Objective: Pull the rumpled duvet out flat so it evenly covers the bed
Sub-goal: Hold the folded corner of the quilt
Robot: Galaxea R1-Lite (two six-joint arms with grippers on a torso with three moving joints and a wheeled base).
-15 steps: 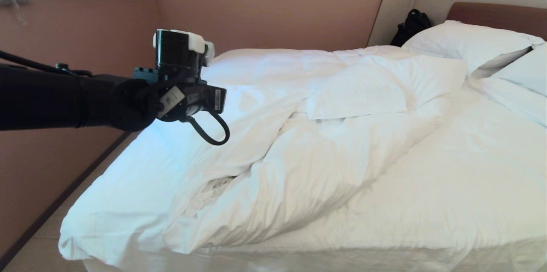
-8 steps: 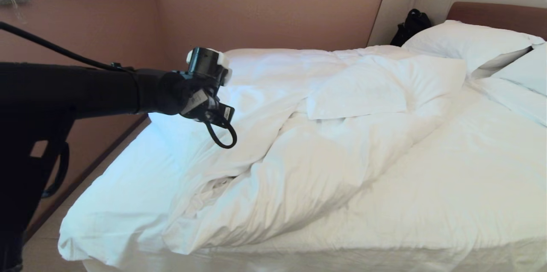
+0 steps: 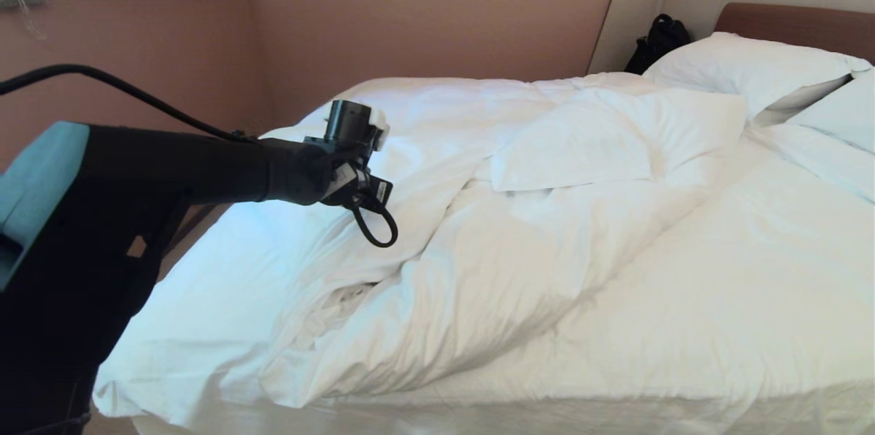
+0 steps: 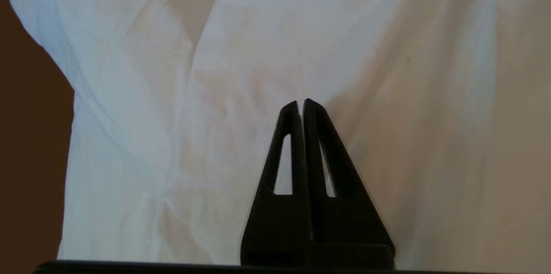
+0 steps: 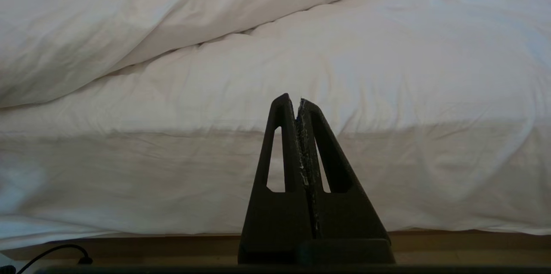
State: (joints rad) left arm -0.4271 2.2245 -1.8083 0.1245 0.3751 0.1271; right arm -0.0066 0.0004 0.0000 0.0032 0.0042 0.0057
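White duvet (image 3: 478, 236) lies bunched across the bed (image 3: 683, 414), filling mid-frame. Left gripper (image 4: 301, 102) hovers at centre-left, fingers pressed together, empty; its wrist label is unreadable. Right gripper (image 5: 298, 99) likewise closed, empty.

Plain white duvet (image 3: 519, 264), black tool (image 4: 301, 104), brown headboard (image 3: 800, 21)
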